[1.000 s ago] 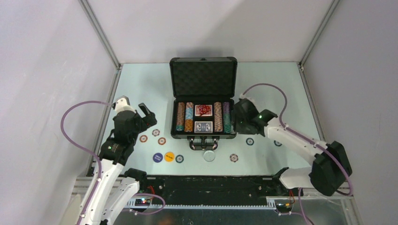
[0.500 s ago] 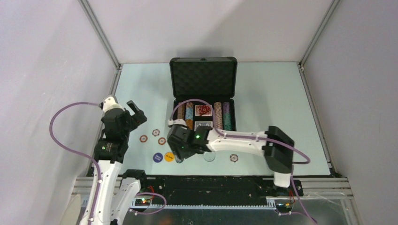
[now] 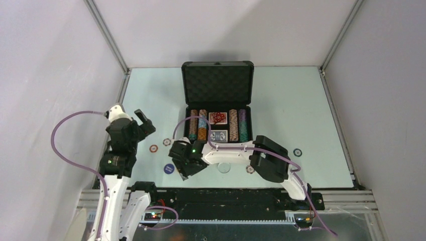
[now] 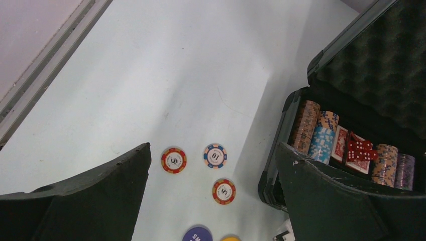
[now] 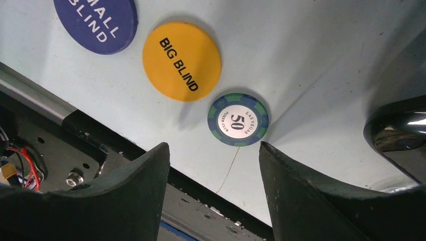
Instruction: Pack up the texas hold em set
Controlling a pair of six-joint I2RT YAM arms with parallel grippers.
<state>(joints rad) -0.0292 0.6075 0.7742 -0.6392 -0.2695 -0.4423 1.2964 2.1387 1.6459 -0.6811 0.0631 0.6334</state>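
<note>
The black case (image 3: 217,83) lies open mid-table, with chip stacks, two card decks and red dice (image 3: 217,118) inside; it also shows in the left wrist view (image 4: 351,150). Loose chips (image 3: 153,148) lie left of it. My left gripper (image 3: 143,120) is open and empty, high above three chips (image 4: 215,155). My right gripper (image 3: 182,171) is open and empty at the near edge. In its own view (image 5: 213,186) it hovers just short of a green 50 chip (image 5: 238,119), beside the yellow BIG BLIND button (image 5: 181,61) and the purple SMALL BLIND button (image 5: 95,20).
A clear round button (image 3: 223,167) and a chip (image 3: 249,169) lie in front of the case, and another chip (image 3: 297,152) to the right. The black rail at the table's near edge (image 5: 125,150) is right under my right fingers. The case's chrome handle (image 5: 397,130) is close by.
My right arm has swung from the case's right side across its front to the buttons at the front left. My left gripper has drawn back a little to the left.
</note>
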